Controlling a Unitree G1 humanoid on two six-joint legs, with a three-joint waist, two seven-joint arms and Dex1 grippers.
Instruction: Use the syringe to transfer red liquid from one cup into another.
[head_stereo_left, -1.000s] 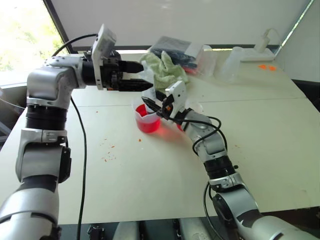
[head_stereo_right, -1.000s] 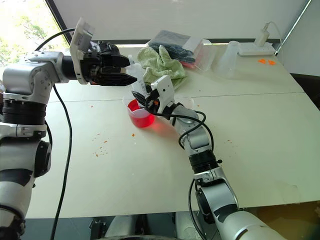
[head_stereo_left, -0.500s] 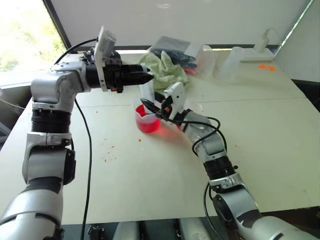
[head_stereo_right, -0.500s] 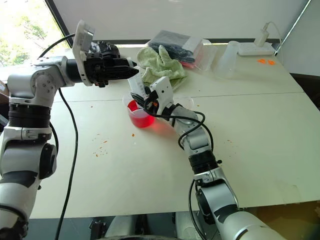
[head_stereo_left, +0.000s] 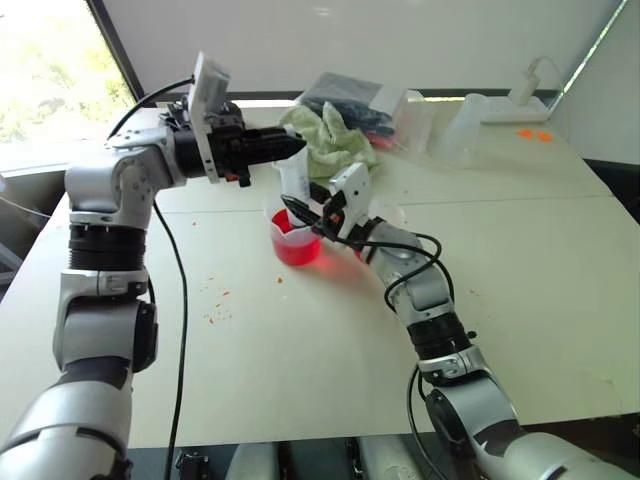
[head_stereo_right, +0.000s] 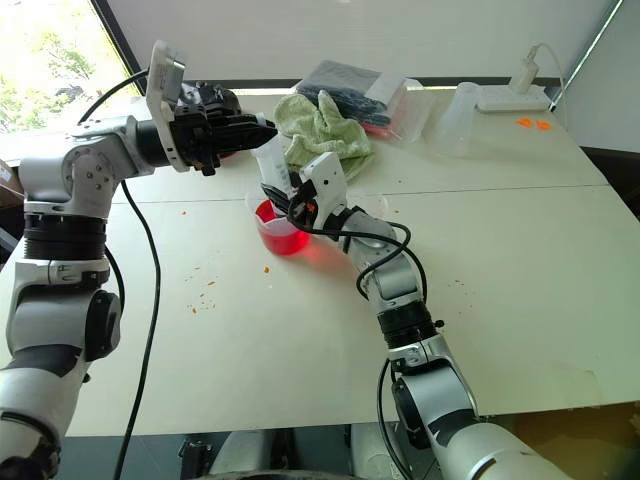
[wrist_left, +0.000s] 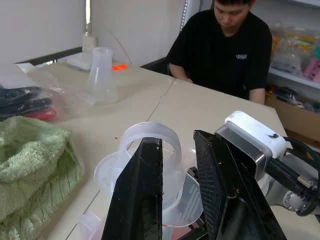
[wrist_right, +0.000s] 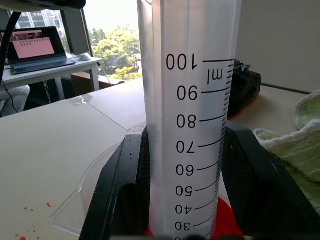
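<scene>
Since a second ago, my left hand has snapped closed at the top of the syringe. My right hand grips the syringe barrel, upright over the spouted beaker of red liquid on the tabletop. Just right sits the smaller cup.

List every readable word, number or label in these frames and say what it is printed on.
"100", "90", "80", "70", "60", "50", "40", "30": graduation numbers on the syringe barrel, seen in the right wrist view.
"ml": unit mark beside the top of that scale.
Small white logo on the person's black shirt: too small to read.
Laptop screen in the background: text too small to read.
</scene>
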